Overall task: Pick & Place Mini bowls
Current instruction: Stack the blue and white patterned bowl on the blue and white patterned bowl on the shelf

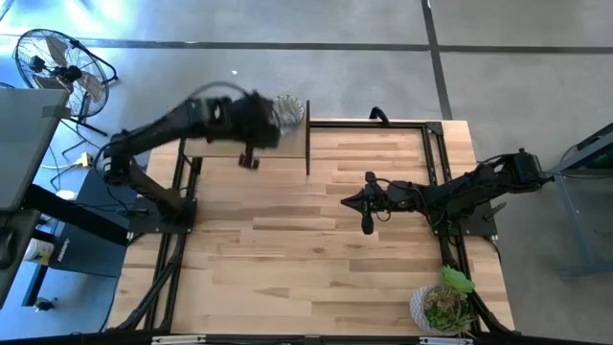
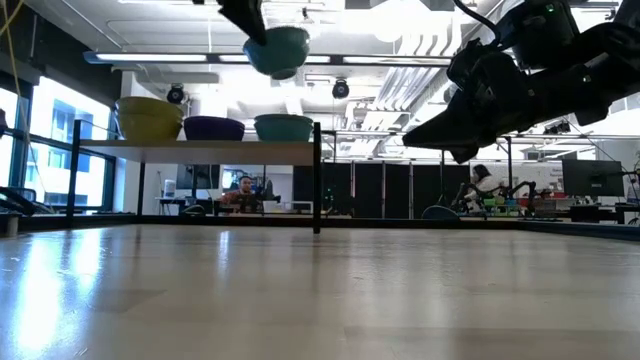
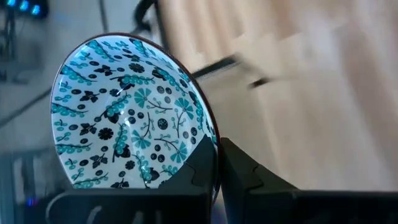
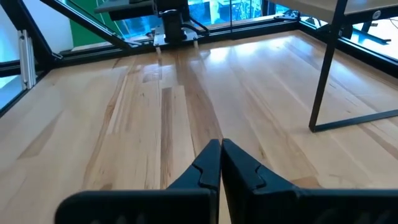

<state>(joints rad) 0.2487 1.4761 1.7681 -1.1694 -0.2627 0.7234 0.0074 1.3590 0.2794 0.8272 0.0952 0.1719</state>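
Pinching the rim of 1 patterned mini bowl (image 3: 130, 115), the left gripper (image 3: 217, 171) fingers carry it high above the shelf (image 2: 200, 150), probably to join 3 bowls (image 2: 215, 126) there. Right gripper (image 4: 221, 165) waits over the counter (image 1: 316, 259), fingers together.

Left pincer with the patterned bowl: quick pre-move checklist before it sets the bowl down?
1. Grip: the left pincer is clamped on the rim of the patterned bowl. Ok.
2. Height: in the low view the bowl hangs above the shelf. Ok.
3. Shelf load: three bowls already stand on it, yellow, purple and teal. Free spot: cannot tell.
4. Right pincer: shut, empty, over bare table, away from the shelf. Ok.
5. Bowl level: cannot tell.
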